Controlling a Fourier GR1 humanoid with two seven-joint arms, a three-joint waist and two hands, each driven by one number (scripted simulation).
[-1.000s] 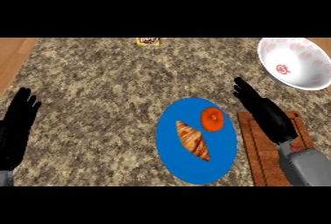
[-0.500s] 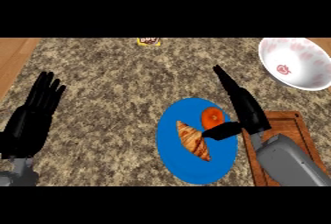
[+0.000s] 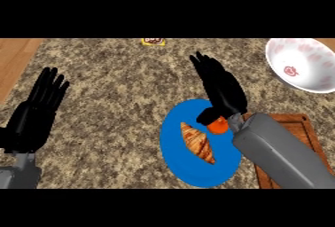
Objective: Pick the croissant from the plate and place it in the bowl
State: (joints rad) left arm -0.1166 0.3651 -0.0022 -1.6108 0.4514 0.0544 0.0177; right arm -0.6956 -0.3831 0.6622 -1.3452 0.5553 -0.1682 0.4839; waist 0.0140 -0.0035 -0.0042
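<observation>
Head view: right hand (image 3: 221, 86) has swung in over blue plate's (image 3: 180, 164) top edge, fingers straight, thumb near orange fruit (image 3: 219, 126); croissant (image 3: 197, 142) ungrasped. Left hand (image 3: 36, 115) open at counter's left edge.

Two matte black hands, the left hand (image 3: 33, 117) and the right hand (image 3: 221, 86), each with long slender fingers and a thumb, extend from smooth, rounded light-grey forearms; the right forearm (image 3: 281, 153) shows as a plain tapered cylinder, without visible cables, screws or markings.
</observation>
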